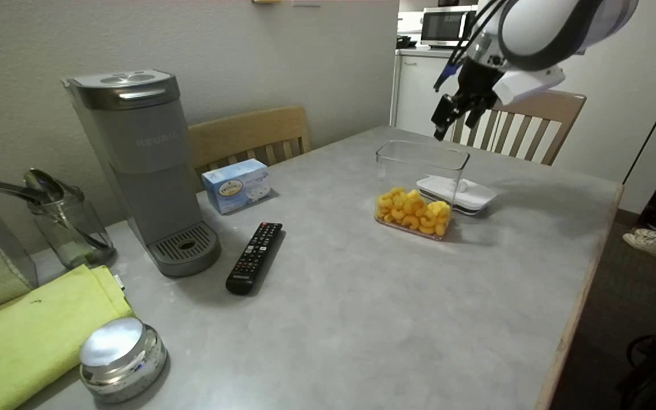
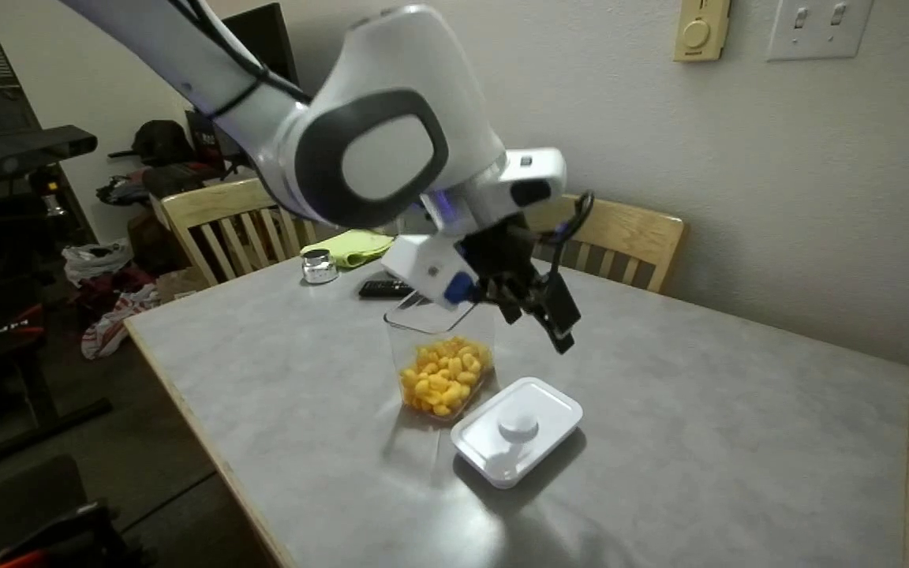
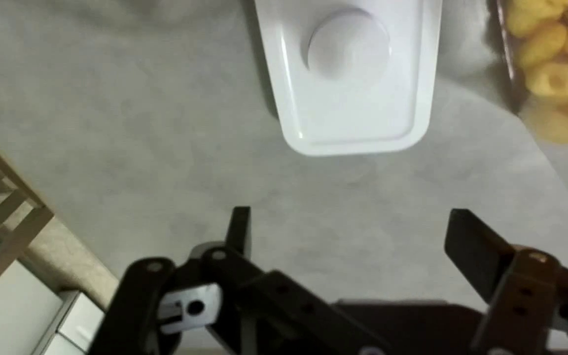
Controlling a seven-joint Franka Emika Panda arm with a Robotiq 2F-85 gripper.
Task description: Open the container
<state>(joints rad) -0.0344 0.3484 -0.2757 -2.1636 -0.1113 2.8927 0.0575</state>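
Note:
The container [image 1: 405, 177] is a clear, topless plastic box standing upright with orange snack pieces in its lower part. It also shows in an exterior view [image 2: 405, 341] and at the right edge of the wrist view [image 3: 509, 59]. Its white lid [image 2: 486, 442] lies flat on the table beside it, round knob up. The lid also shows in an exterior view [image 1: 473, 196], partly behind the box, and in the wrist view [image 3: 353, 121]. My gripper [image 3: 350, 212] is open and empty above the table, apart from lid and box; it shows in both exterior views [image 1: 458, 128] [image 2: 537, 333].
A coffee maker [image 1: 160, 154], a remote [image 1: 255, 256], a blue tea box [image 1: 237, 185], a metal tin [image 1: 123, 359], a yellow cloth [image 1: 43, 324] and a jar of cutlery [image 1: 72, 228] stand or lie farther along the table. Chairs [image 1: 248, 134] stand at its edges.

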